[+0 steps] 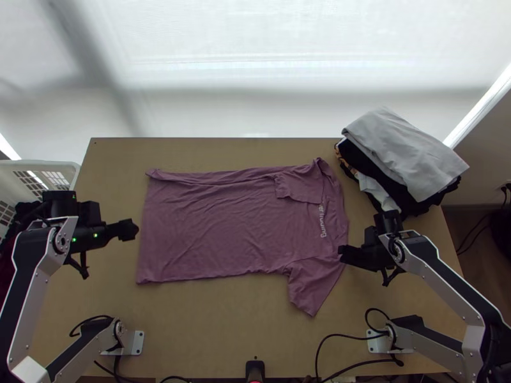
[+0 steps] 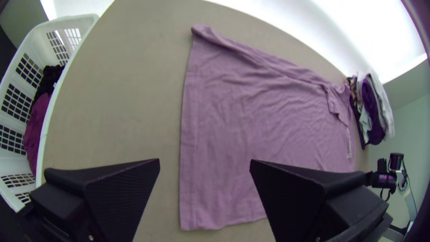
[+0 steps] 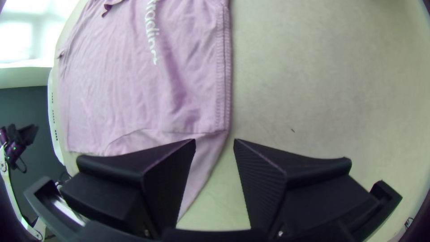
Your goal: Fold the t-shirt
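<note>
t-shirt (image 1: 211,223) lies spread (one sleeve (image 1: 299,187) folded over), left pincer (image 1: 131,230) wide open, right pincer (image 1: 345,255) partly, both empty.

T-shirt (image 3: 116,85) cropped in right wrist view, basket (image 1: 64,166) cropped in top view, dark clothes (image 1: 365,159) partly covered

T-shirt (image 1: 211,223): matt cloth, rumpled, ribbed at 1 edge. Worktop (image 1: 211,332): smooth, matt wood. Stacked garments (image 1: 409,153): cloth, matt, softly creased. Basket (image 2: 40,38): smooth plastic with 1 pierced wall pattern, holding crumpled cloth (image 2: 38,130). Links of the 2 arms (image 1: 439,279): smooth metal plates. All 4 fingers (image 2: 121,197): matt, with finely ridged faces
</note>
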`<state>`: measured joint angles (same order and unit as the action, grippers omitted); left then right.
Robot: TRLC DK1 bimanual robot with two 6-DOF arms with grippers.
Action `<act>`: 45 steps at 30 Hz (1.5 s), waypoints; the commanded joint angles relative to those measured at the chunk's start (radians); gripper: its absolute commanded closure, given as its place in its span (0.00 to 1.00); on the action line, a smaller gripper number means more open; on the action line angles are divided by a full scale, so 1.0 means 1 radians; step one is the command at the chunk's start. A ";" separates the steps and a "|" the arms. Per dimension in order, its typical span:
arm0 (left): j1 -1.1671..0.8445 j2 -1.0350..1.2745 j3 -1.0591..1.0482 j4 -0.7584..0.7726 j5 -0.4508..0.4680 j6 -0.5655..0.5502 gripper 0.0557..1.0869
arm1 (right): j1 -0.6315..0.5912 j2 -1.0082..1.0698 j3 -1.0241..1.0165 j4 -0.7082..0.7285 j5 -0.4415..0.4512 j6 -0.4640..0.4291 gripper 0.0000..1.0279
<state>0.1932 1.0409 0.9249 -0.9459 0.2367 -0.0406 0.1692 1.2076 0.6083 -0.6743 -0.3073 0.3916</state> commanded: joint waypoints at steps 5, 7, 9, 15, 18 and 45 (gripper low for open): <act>0.091 0.059 -0.081 -0.105 -0.013 0.257 0.05 | 0.009 0.029 -0.028 0.027 -0.013 0.001 0.65; 0.121 0.097 -0.086 -0.131 -0.034 0.304 0.05 | 0.010 0.030 -0.031 0.039 -0.013 0.003 0.69; 0.146 0.119 -0.083 -0.133 -0.033 0.315 0.05 | 0.010 0.029 -0.035 0.045 -0.013 0.003 0.69; 0.141 0.165 -0.133 -0.202 -0.027 0.370 0.05 | 0.015 0.033 -0.048 0.050 -0.013 0.001 0.68; 0.127 0.183 -0.178 -0.228 -0.027 0.429 0.05 | 0.039 0.033 -0.047 0.048 -0.012 0.001 0.69; -0.015 0.314 -0.204 -0.102 0.007 0.393 0.35 | 0.027 0.015 -0.062 0.116 -0.006 0.007 0.97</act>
<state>0.1947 1.3373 0.7330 -1.0668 0.2134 0.3565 0.2066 1.2255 0.5652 -0.5636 -0.3073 0.3920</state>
